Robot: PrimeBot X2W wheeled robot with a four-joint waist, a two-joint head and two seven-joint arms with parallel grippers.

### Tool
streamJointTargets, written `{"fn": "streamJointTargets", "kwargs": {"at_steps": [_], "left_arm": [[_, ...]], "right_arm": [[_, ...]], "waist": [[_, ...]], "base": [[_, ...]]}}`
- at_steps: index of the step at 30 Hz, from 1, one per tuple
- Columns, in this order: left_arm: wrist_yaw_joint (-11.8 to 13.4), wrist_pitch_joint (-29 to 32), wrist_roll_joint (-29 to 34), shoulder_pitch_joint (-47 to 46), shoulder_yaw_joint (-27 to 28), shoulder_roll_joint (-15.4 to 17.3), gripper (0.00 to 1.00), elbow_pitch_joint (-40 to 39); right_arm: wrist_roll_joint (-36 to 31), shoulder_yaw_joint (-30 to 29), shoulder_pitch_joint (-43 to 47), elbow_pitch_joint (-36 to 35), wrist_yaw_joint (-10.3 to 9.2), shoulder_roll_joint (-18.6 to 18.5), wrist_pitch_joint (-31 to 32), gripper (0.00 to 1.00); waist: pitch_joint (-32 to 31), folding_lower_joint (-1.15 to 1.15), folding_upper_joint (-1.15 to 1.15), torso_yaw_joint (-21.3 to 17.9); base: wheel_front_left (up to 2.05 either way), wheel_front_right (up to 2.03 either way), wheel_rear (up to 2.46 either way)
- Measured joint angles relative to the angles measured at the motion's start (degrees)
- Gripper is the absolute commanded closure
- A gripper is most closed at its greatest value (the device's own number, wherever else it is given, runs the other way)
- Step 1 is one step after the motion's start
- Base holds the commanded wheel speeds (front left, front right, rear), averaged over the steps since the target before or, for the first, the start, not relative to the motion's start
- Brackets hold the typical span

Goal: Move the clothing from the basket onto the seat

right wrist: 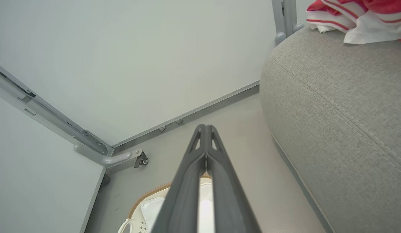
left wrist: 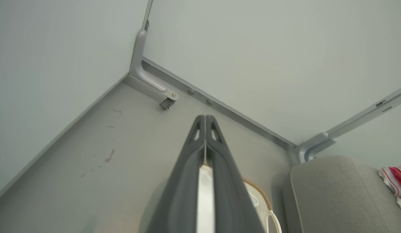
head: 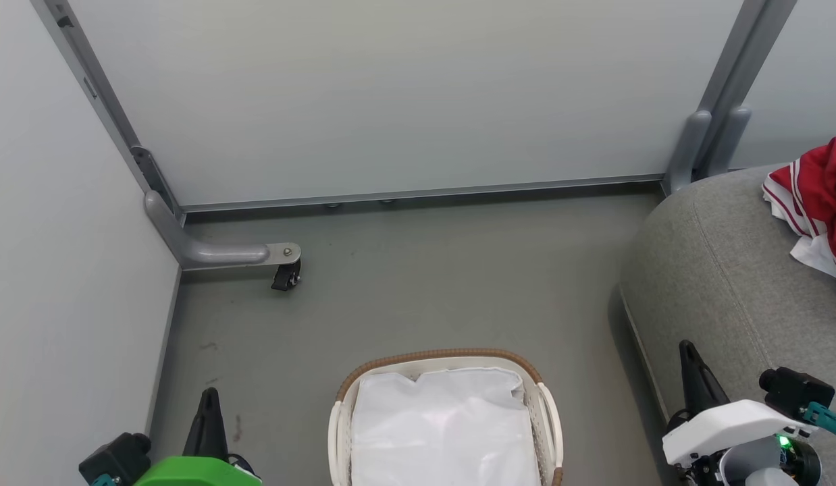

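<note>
The white basket [head: 546,418] with its brown woven rim stands on the floor at the bottom centre, and inside it I see just the white fabric liner [head: 445,432]. Red clothing [head: 820,189] with white striped trim lies bunched on the grey seat [head: 715,270] at the far right; it also appears in the wrist views [left wrist: 395,179] [right wrist: 352,16]. My left gripper [head: 209,395] is shut and empty at the lower left, left of the basket. My right gripper [head: 688,351] is shut and empty at the lower right, over the seat's rounded front edge.
Pale partition walls close the space at the back and left. A grey metal foot with a small black caster [head: 286,275] juts onto the grey floor [head: 425,290] at the left. Another grey post [head: 708,142] stands behind the seat.
</note>
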Motion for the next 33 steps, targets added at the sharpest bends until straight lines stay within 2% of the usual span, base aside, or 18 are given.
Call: {"fn": "streamJointTargets", "kwargs": {"at_steps": [33], "left_arm": [[-0.92,6.97,-22.62,-2.80,3.97,0.00,1.00,-2.65]], "right_arm": [[26.14,-0.91,-0.26,-3.20,-0.01,-0.23,6.75,1.00]], "waist": [[0.08,0.00,0.00,-0.91]], "base": [[0.00,0.00,0.00]]}}
